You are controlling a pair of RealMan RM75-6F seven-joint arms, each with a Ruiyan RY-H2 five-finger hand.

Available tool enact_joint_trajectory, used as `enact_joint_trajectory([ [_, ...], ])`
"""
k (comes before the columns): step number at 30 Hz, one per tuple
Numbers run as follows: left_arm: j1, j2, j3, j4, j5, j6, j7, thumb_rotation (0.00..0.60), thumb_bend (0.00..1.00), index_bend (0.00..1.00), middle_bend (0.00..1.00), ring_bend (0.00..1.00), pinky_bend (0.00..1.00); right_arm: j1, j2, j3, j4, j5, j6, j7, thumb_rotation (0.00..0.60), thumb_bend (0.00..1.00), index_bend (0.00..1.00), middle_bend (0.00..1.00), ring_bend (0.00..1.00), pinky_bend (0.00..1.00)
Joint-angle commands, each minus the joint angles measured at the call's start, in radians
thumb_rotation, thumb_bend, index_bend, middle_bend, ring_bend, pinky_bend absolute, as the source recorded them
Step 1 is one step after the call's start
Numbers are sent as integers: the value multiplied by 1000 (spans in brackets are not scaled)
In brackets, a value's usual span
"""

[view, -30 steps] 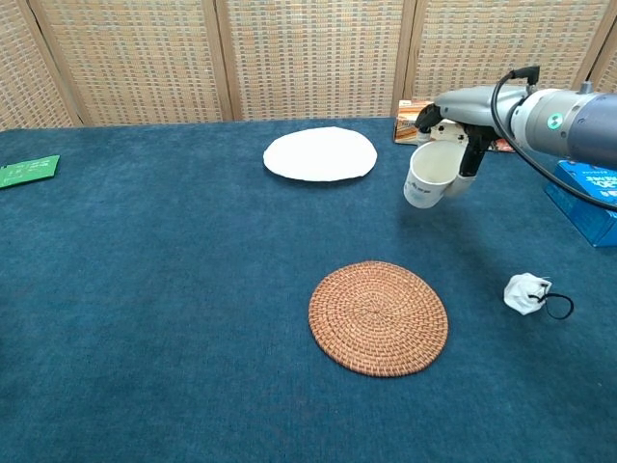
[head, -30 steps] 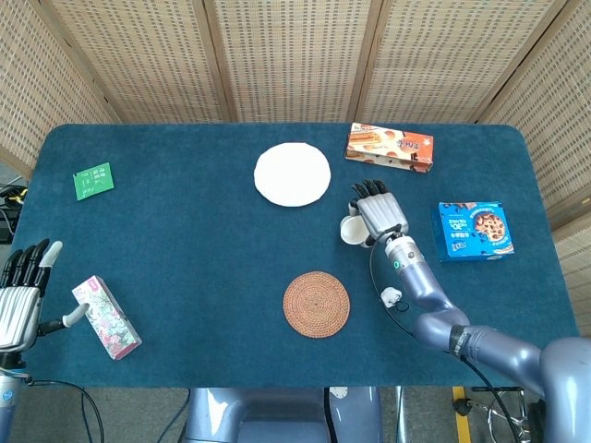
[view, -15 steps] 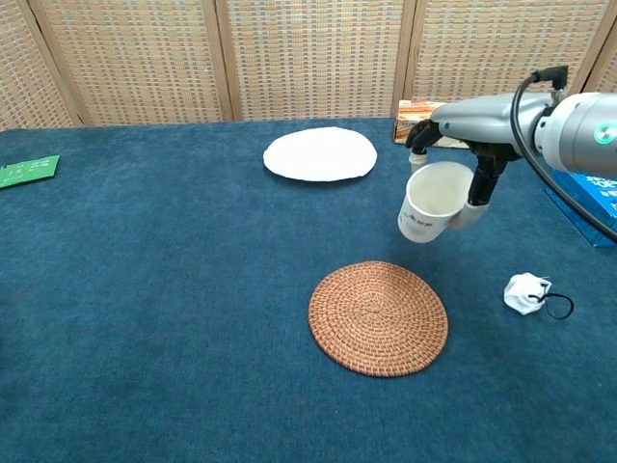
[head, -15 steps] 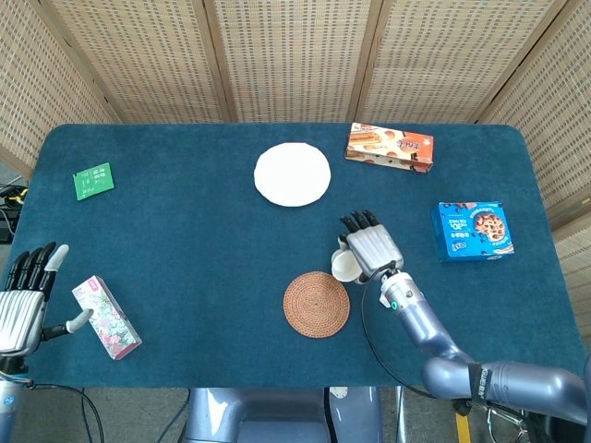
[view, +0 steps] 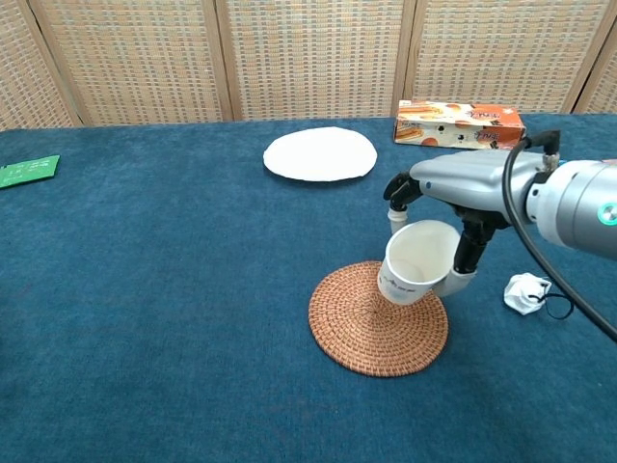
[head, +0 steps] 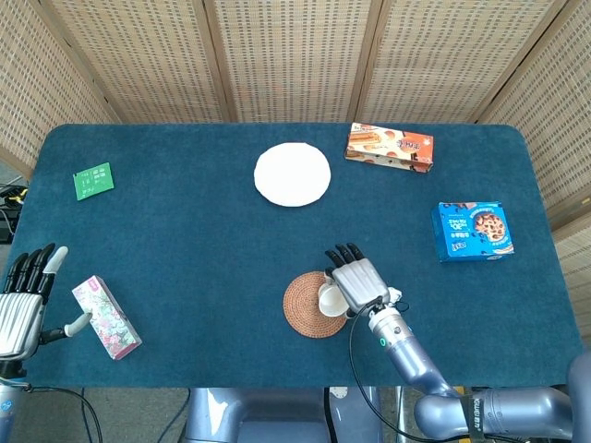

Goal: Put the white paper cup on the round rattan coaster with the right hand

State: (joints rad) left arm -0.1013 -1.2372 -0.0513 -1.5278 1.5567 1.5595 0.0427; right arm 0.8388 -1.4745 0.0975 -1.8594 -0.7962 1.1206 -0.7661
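Observation:
My right hand (head: pixel 355 283) (view: pixel 453 207) grips the white paper cup (view: pixel 416 262) (head: pixel 330 298) from above and behind, fingers wrapped round its side. The cup is tilted, mouth facing the chest camera, and hangs over the right part of the round rattan coaster (view: pixel 378 316) (head: pixel 309 305). Whether its base touches the coaster I cannot tell. My left hand (head: pixel 22 300) is held open above the table's near left edge, fingers spread, beside a floral box (head: pixel 106 317).
A white round plate (view: pixel 320 153) lies at the back centre. An orange snack box (view: pixel 459 124) sits at the back right, a blue cookie box (head: pixel 472 231) at the right, a green card (head: pixel 93 181) far left. A crumpled white scrap (view: pixel 528 292) lies right of the coaster.
My right hand has carried the cup toward the near side and down, from beside the plate to over the coaster's right part. The left hand barely moved.

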Motion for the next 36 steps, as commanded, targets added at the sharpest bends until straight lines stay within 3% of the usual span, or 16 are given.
enact_joint_trajectory([
  [1,-2,-2,0,3,-2,-4,0,0,0,0,0,0,0,5,-16,2,10,5,-2,1,600,34,426,100,0,55],
  [15,-3,-4,-3,6,-10,-10,3,0,0,0,0,0,0,22,-74,-5,50,5,-25,4,600,36,415,89,0,55],
  [20,-3,-4,-3,5,-10,-10,3,0,0,0,0,0,0,23,-82,-6,68,1,-19,0,600,36,262,2,0,55],
  [24,-3,-4,-2,5,-10,-11,2,0,0,0,0,0,0,18,-76,-10,68,-11,-5,-4,600,36,162,0,0,56],
  [30,-2,-1,-3,3,-8,-7,0,0,0,0,0,0,0,0,-41,-29,46,-34,35,-27,600,36,123,0,0,55],
  [36,2,6,-3,-2,-9,-1,-6,0,0,0,0,0,0,-84,56,-77,-16,-161,122,53,600,36,106,0,0,20],
])
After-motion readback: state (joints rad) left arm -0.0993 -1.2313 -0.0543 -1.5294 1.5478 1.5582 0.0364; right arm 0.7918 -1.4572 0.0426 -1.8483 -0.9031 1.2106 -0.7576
